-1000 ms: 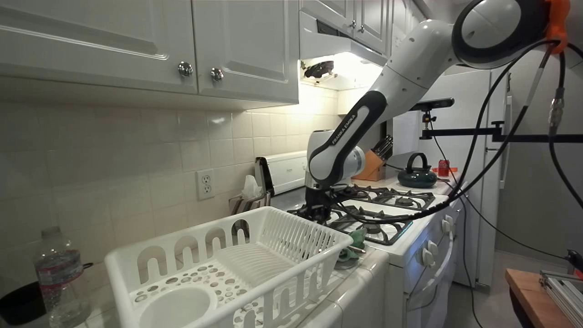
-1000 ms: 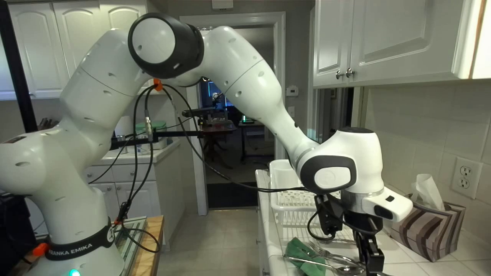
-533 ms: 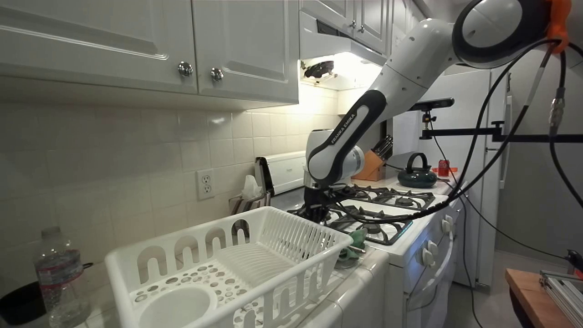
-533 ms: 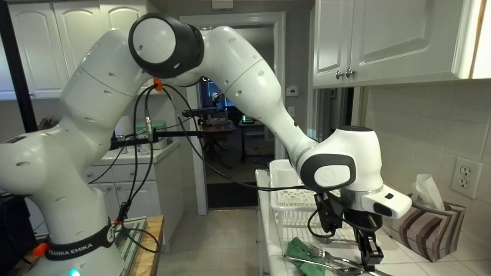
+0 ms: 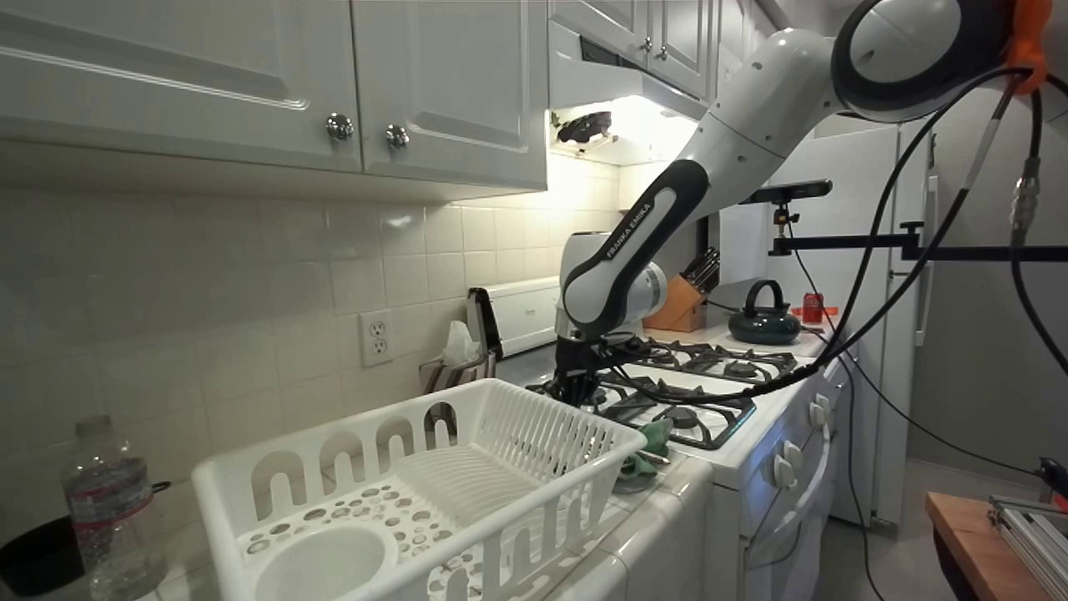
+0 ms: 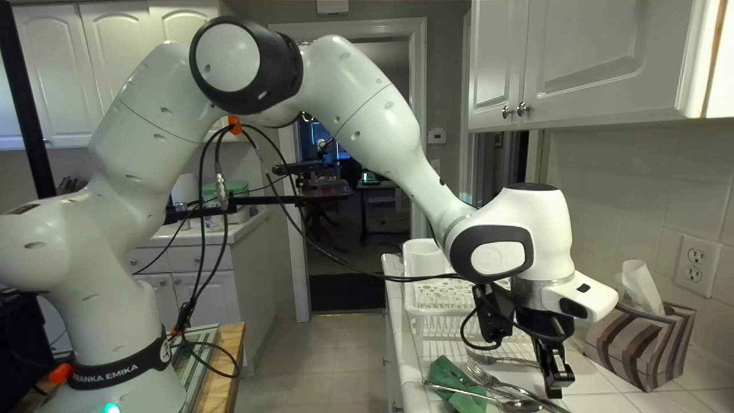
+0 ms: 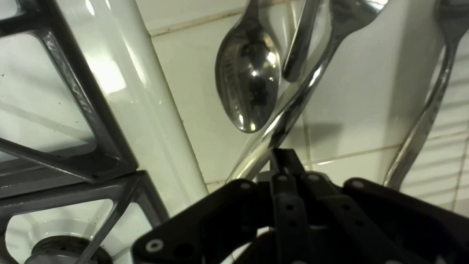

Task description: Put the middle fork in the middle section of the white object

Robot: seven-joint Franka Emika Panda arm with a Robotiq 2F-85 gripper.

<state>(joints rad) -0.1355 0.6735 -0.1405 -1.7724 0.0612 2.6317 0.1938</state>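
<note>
Now slightly higher, the end effector [image 7: 286, 160] near the middle fork [image 7: 297, 103].

In both exterior views the arm [image 6: 132, 120] is seen bent at a high elbow [image 6: 243, 63], with the forearm [image 6: 370, 117] sloped down to the wrist [image 6: 499, 255]. Below it, the tool [image 6: 558, 384] is pointed downward; in the wrist view, its two fingers [image 7: 294, 163] are seen set together, side by side.
</note>
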